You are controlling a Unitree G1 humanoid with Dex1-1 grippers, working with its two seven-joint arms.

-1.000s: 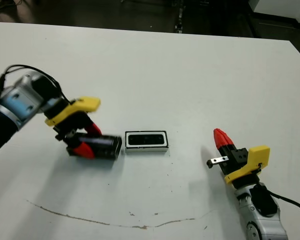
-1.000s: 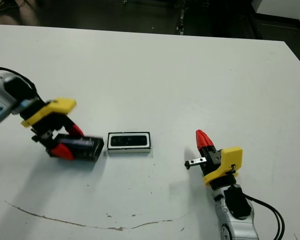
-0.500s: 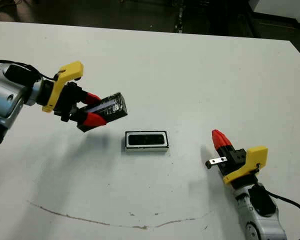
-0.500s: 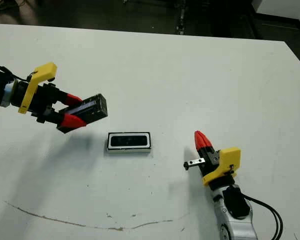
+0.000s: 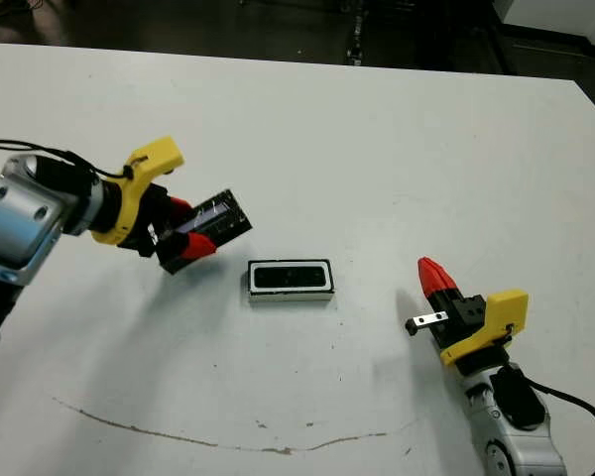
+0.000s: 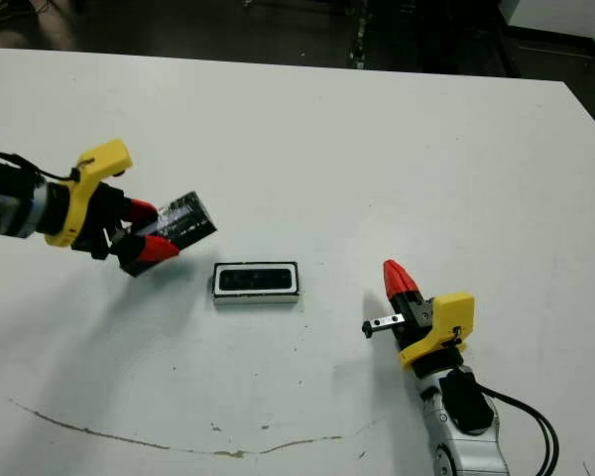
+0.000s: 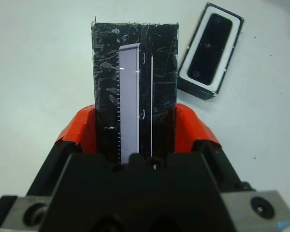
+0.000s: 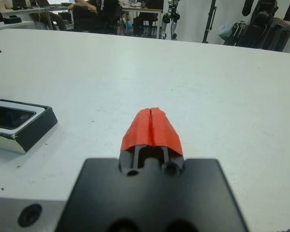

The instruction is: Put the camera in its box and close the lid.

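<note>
The left hand (image 5: 183, 238) is clamped on the lid (image 5: 210, 220), its two red fingers (image 7: 82, 130) pressing the lid's long sides, and it holds the black speckled cover clear of the white worktop (image 5: 377, 149), tilted, with its free end pointing toward the box (image 5: 291, 281). In the left wrist view the lid's top shows a pale stripe running along its length between the silvery flecks. The box sits on the worktop near the middle, just beside the lid's free end but apart from it, with its long sides running left to right as the head views show it. The camera (image 5: 288, 278) already lies inside the box, a dark oblong framed by the white lining, and the box stands uncovered. The right hand (image 5: 433, 277) is well apart from the box, on the robot's right and nearer to the robot; its red fingertips (image 8: 152, 126) are pressed together with nothing between them, and it points across the worktop with the box off to one side. Beyond the far edge of the worktop, the right wrist view shows seated people (image 8: 92, 9) and some stands
</note>
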